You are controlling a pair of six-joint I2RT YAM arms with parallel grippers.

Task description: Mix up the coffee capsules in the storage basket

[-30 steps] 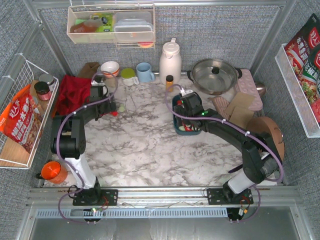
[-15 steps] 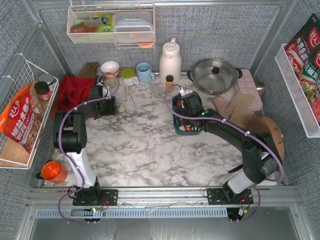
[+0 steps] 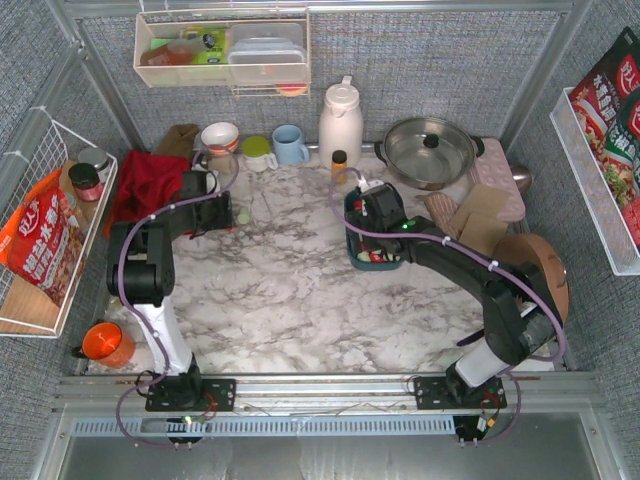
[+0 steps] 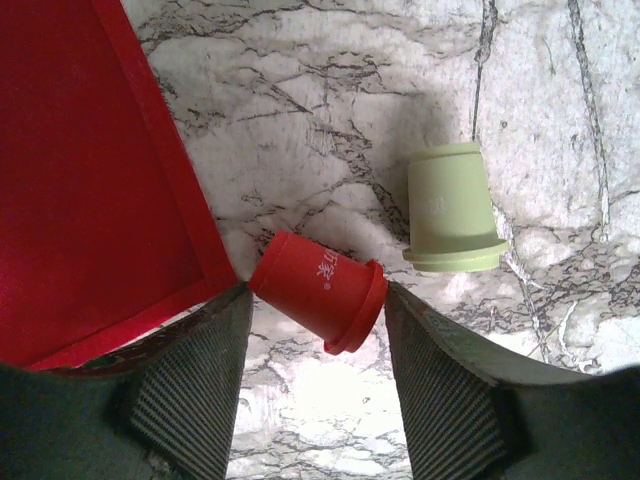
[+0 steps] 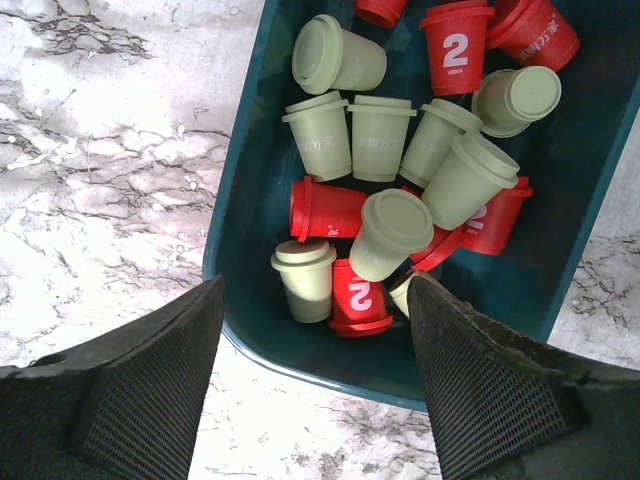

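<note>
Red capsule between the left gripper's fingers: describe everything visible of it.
The red capsule is a tiny bright red cup, plastic-looking, with tapered body, flanged rim and white print on its side. It lies tipped over on the marble table, rim toward the lower right of the left wrist view. The left gripper has a finger close at each end; whether they press it I cannot tell. A pale green capsule lies beside it, apart; the corner of a red cloth comes near its base.

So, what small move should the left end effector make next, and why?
Probably close the left end effector on the small red plastic cup-shaped capsule. It lies on its side on the white marble table, between the fingers, not in the dark teal plastic basket.
</note>
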